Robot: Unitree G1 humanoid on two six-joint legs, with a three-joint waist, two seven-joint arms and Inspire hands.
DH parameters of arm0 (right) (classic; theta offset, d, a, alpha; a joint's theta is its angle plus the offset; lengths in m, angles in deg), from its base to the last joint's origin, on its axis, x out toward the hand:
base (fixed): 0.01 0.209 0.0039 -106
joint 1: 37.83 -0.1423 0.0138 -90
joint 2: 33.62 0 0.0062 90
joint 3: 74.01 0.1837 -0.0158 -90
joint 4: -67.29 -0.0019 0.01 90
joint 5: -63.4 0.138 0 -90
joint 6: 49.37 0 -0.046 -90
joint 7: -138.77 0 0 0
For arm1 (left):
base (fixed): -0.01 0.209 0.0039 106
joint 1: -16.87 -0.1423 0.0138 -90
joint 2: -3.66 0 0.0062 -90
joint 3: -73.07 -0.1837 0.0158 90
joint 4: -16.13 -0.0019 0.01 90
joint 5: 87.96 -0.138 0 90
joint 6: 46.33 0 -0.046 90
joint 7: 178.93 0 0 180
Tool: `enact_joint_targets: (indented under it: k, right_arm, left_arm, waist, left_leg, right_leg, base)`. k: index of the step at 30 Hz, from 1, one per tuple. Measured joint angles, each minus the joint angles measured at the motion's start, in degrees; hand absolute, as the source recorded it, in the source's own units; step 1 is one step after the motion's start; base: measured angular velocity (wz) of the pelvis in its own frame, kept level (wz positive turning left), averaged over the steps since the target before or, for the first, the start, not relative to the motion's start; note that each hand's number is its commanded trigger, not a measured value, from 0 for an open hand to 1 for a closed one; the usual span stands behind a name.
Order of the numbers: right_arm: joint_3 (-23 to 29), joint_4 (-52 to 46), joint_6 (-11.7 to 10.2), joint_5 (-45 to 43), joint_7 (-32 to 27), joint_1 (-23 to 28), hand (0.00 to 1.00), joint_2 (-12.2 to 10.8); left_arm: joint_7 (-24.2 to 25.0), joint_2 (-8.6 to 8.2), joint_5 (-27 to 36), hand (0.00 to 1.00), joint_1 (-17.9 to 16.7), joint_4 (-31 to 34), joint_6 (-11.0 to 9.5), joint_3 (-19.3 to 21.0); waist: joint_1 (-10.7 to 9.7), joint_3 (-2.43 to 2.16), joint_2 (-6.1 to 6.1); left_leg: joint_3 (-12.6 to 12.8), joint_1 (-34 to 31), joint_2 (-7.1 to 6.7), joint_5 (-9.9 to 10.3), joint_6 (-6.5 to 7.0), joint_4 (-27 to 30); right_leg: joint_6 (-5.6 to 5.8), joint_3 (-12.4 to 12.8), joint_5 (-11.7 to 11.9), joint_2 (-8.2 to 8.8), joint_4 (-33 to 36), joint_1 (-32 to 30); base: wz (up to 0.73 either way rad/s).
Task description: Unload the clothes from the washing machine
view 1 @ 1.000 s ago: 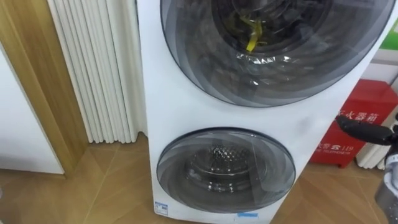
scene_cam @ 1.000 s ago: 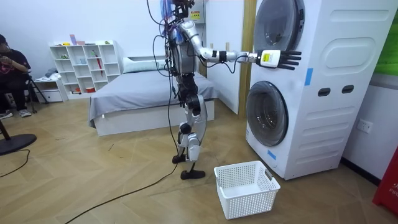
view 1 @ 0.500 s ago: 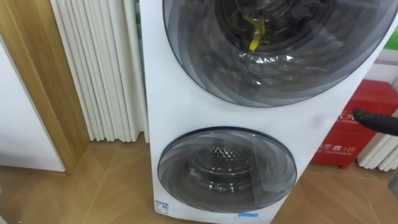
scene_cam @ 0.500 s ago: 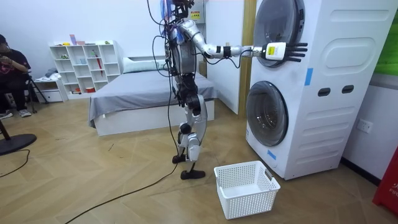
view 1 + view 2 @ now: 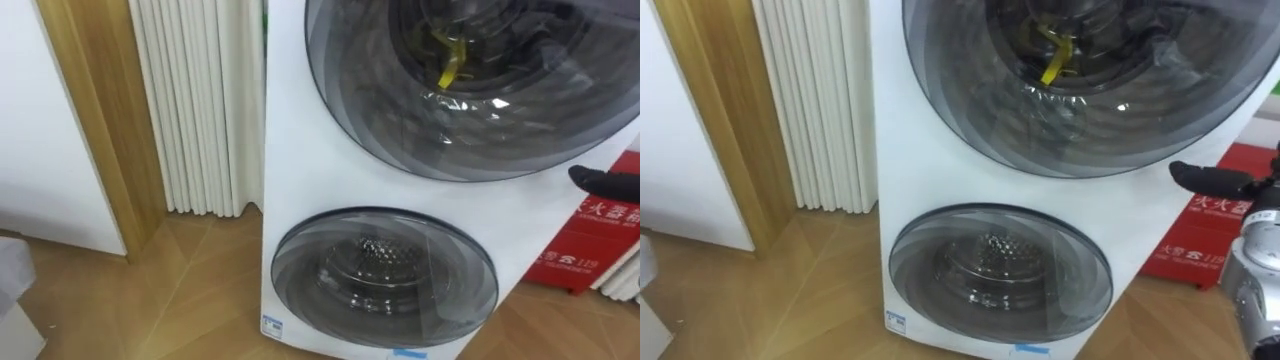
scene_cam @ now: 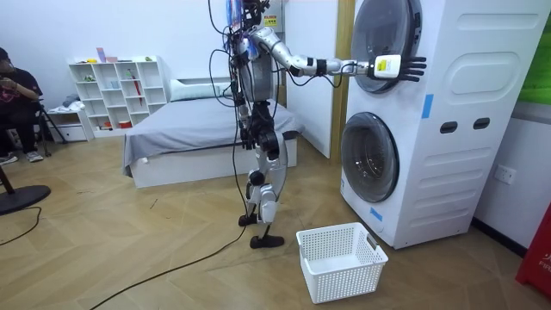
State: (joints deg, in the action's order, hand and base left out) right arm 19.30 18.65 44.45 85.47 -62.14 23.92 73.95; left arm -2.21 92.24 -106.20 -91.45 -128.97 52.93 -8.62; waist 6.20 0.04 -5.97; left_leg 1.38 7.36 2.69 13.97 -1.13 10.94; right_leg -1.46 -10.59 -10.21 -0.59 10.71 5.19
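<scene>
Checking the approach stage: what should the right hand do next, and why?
Probably hook the right hand onto the upper door's right edge and pull it open. The door is shut, clothes lie behind its glass, and the hand, fingers straight, is level with that edge.

basket (image 6: 344, 280) before washing machine (image 6: 465, 155) | upper door (image 5: 470, 80) above lower door (image 5: 385, 280)

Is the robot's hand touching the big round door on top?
Cannot tell. In the room view the right hand overlaps the top door; neither contact nor gap shows.
</scene>
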Motion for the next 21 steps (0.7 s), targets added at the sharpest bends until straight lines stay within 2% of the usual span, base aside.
enact_joint_targets:
  k: [6, 15, 21]
  right_arm:
    - [-1.4, 0.0, 0.0, 0.1, 1.2, -0.5, 0.0, 0.1]
    - [-3.5, 1.0, -0.4, 0.0, 3.4, -4.9, 0.0, 0.5]
    - [-4.5, 1.2, -0.5, -0.2, 6.2, -4.9, 0.0, 2.7]
  left_arm:
    - [0.2, 0.06, 0.1, 0.0, 0.0, 0.0, -0.4, 0.0]
    - [1.7, 0.18, -0.2, 0.0, 0.3, -0.1, -1.7, 0.0]
    - [2.9, 0.2, -0.3, 0.0, 0.5, -0.1, -2.2, 0.0]
  waist:
    - [0.3, 0.02, -0.06]
    - [0.2, 0.07, -0.25]
    - [0.3, 0.25, 0.46]
  left_leg:
    - [-0.3, -0.2, -0.17, 0.0, 0.0, 0.1]
    - [-0.9, -0.8, -0.33, 0.0, 0.01, 0.8]
    - [-1.0, -0.8, -0.31, 0.0, 0.01, 0.9]
  right_leg:
    - [0.05, -0.6, 0.0, 0.28, -0.1, 0.3]
    - [0.06, -1.0, 0.0, 0.39, 0.0, 0.1]
    - [0.05, -1.1, 0.0, 0.38, 0.1, 0.2]
  base:
    - [0.03]
    - [0.02]
    - [0.0]
